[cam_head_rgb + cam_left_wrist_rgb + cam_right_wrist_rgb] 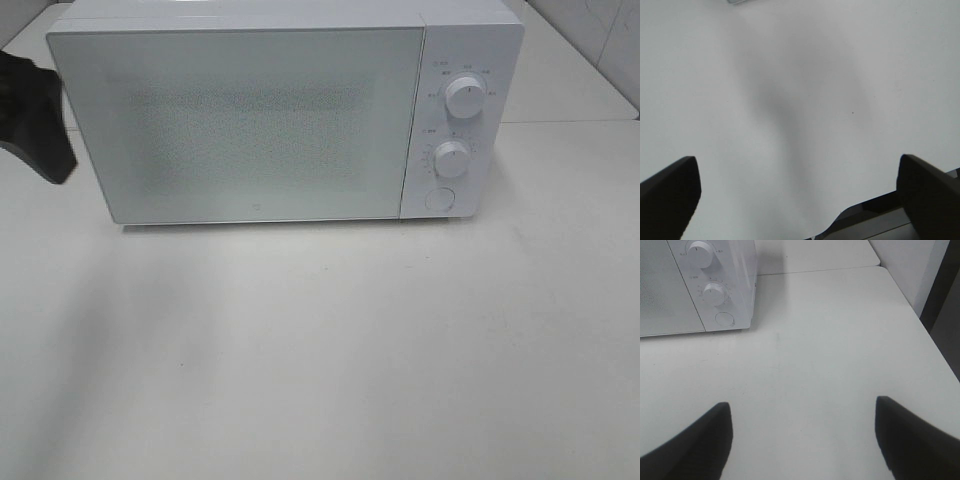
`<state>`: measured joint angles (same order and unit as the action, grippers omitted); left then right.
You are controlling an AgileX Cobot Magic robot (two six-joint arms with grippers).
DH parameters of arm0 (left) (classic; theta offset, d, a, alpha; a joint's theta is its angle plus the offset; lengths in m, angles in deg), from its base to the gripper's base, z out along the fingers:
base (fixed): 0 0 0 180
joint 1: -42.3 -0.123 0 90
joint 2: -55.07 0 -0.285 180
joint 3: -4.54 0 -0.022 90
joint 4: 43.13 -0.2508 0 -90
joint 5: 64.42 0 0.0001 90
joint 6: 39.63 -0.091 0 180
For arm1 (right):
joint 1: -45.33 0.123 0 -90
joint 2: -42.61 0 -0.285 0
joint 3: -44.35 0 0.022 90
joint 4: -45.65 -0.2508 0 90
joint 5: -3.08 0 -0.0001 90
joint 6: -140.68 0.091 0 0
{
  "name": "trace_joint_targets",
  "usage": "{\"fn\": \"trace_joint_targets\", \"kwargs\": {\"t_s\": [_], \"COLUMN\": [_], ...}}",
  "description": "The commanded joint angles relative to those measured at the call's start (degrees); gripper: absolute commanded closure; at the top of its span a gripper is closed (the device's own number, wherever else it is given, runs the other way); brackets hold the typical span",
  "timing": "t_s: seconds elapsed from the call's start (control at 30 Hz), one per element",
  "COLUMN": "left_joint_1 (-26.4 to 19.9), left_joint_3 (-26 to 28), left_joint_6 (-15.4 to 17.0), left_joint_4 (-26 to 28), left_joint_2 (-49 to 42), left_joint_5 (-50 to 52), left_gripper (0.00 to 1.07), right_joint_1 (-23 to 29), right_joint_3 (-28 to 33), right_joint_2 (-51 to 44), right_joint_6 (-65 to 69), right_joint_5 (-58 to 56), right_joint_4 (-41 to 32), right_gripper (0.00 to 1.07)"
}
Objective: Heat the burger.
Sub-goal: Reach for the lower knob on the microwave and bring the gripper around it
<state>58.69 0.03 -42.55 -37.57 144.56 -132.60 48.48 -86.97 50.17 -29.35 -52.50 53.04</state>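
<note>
While the microwave (470, 40) sits ahead of your right gripper (802, 407) with its door (235, 125) shut, both grippers are released: it and your left gripper (797, 165) hang spread over the table (800, 75). Behind that frosted door, you can't tell where the burger is.

No readable text. Tiny printed marks ring the upper dial (465, 96) and lower dial (452, 158) of the white microwave (300, 12), too small to make out; a faint logo (250, 211) low on its door (90, 120) is illegible too.
</note>
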Motion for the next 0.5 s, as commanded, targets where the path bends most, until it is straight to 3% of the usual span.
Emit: {"fn": "trace_joint_targets", "kwargs": {"t_s": [0.03,0.1,0.27,0.5], "left_joint_1": [-3.8,-5.2,-15.8,-19.4], "left_joint_3": [0.2,0.2,-0.7,-9.3], "left_joint_6": [-2.2,-2.9,-4.8,-4.8], "left_joint_4": [1.3,1.3,2.5,2.2], "left_joint_2": [-2.5,-3.2,-8.2,-14.3], "left_joint_5": [-2.1,-2.6,-3.8,-0.2], "left_gripper": [0.06,0.06,0.06,0.06], "right_joint_1": [-0.3,-0.3,-0.3,-0.3], "right_joint_3": [0.2,0.2,0.2,0.2], "right_joint_2": [-1.5,-1.5,-1.5,-1.5], "right_joint_6": [0.2,0.2,0.2,0.2], "right_joint_5": [0.5,0.5,0.5,0.5], "right_joint_4": [0.1,0.1,0.1,0.1], "right_gripper": [0.32,0.32,0.32,0.32]}}
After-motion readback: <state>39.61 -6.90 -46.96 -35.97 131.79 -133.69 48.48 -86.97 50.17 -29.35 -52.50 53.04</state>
